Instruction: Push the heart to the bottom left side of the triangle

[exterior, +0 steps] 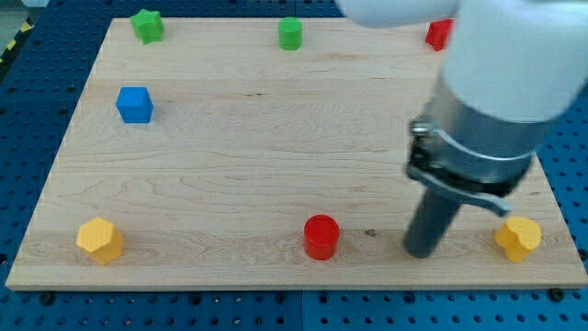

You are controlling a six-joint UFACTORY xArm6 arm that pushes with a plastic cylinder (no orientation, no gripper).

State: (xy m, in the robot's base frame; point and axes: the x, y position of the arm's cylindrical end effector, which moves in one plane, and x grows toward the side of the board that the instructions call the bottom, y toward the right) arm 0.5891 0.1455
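judging from the layout, the push looks barely begun: my tip rests on the wooden board at the lower right of the frame, near but apart from the yellow heart in the lower right corner. no triangle can be made out; the red block at the upper right is half hidden by the arm, so its shape is unclear. also present: red cylinder lower middle, yellow hexagon lower left, blue cube, green star, green cylinder. no containers appear. there is no pincer, only a bare rod holding nothing
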